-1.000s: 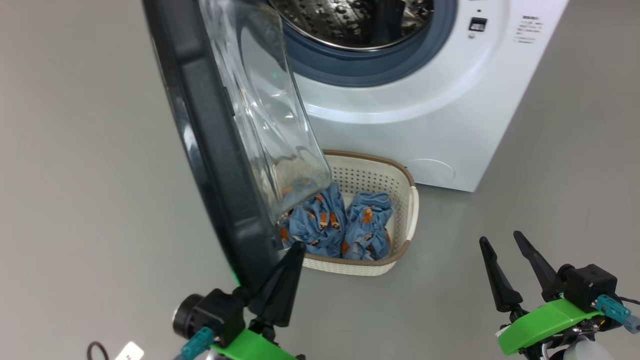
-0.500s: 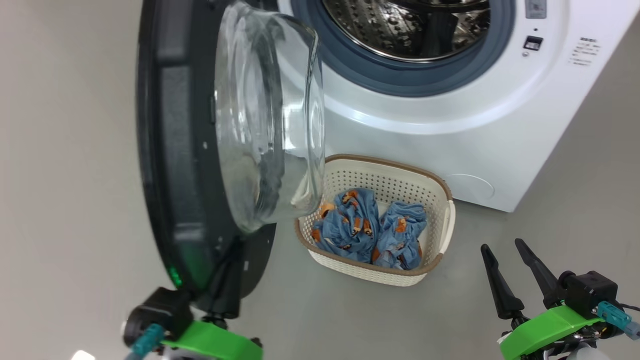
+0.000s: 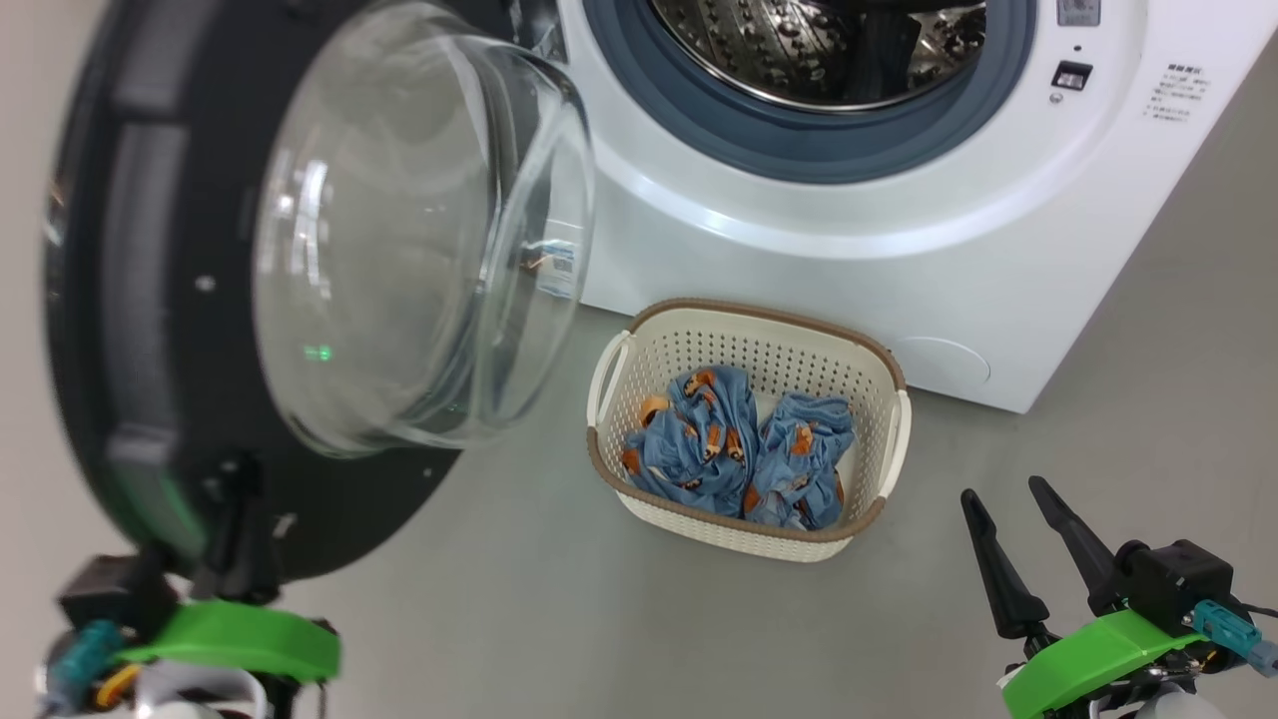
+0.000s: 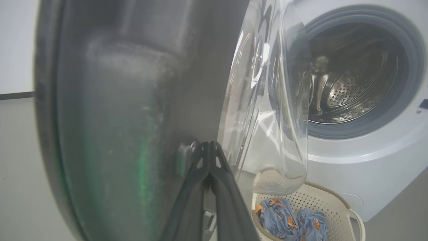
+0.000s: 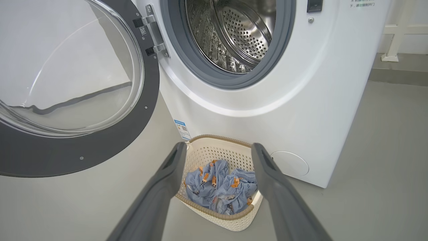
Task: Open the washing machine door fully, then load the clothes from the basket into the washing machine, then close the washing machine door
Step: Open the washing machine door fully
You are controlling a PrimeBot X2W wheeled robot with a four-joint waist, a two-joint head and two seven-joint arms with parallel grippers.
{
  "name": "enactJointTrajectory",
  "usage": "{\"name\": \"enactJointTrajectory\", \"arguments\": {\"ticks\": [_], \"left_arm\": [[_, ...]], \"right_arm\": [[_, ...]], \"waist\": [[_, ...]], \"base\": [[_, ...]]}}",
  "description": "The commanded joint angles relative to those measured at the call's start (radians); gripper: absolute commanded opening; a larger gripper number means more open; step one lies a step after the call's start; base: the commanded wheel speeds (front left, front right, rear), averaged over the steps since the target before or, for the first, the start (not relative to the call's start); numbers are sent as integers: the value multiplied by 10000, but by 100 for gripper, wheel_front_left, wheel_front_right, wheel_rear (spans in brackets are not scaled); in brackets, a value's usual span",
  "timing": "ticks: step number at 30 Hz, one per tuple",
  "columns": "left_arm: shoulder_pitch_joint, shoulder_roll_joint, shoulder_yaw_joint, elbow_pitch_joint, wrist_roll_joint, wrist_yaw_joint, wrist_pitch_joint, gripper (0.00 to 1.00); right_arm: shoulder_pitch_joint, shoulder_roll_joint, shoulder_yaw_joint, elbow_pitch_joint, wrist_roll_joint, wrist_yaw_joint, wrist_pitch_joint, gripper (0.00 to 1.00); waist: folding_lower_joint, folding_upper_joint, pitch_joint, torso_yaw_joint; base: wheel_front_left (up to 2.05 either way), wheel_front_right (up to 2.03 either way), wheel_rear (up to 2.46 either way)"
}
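The washing machine door (image 3: 140,300), black with a bulging glass bowl (image 3: 399,230), stands swung out to the left of the white washing machine (image 3: 849,270), whose steel drum (image 3: 819,50) lies exposed. My left gripper (image 4: 208,144) is shut, its tips pressed against the door's inner face near its lower edge (image 3: 232,504). The cream basket (image 3: 719,529) sits on the floor before the machine, holding the two light-blue clothes (image 3: 739,454). My right gripper (image 3: 1001,488) hovers open to the basket's right, apart from it; along its fingers I see the clothes (image 5: 220,190).
Grey floor lies all around the basket. A blue label sticker (image 5: 182,129) marks the machine's lower front, and a round service flap (image 3: 944,359) sits at its lower right. A white post (image 5: 398,33) stands behind the machine.
The door has swung further out to the left, uncovering the basket, and my left gripper went left with it. The head view has shifted too. My right gripper has stayed put.
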Motion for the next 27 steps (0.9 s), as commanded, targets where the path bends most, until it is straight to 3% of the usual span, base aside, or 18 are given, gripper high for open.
{"name": "enactJointTrajectory", "arguments": {"ticks": [1, 16, 27], "left_arm": [[-616, 459, 779, -108, -127, 46, -67, 0], [-2563, 1170, 3552, 1662, -98, -126, -67, 0], [-3343, 1571, 5448, 3265, 306, -702, -67, 0]], "right_arm": [[-183, -142, 285, -231, 85, 27, -118, 100], [-746, -653, 363, -461, 19, 27, 101, 100], [-895, -934, 382, -682, 23, 27, 329, 100]], "waist": [[0, 0, 166, -120], [0, 0, 1223, -670], [0, 0, 1545, -1030]], "base": [[0, 0, 0], [0, 0, 0], [0, 0, 0]]}}
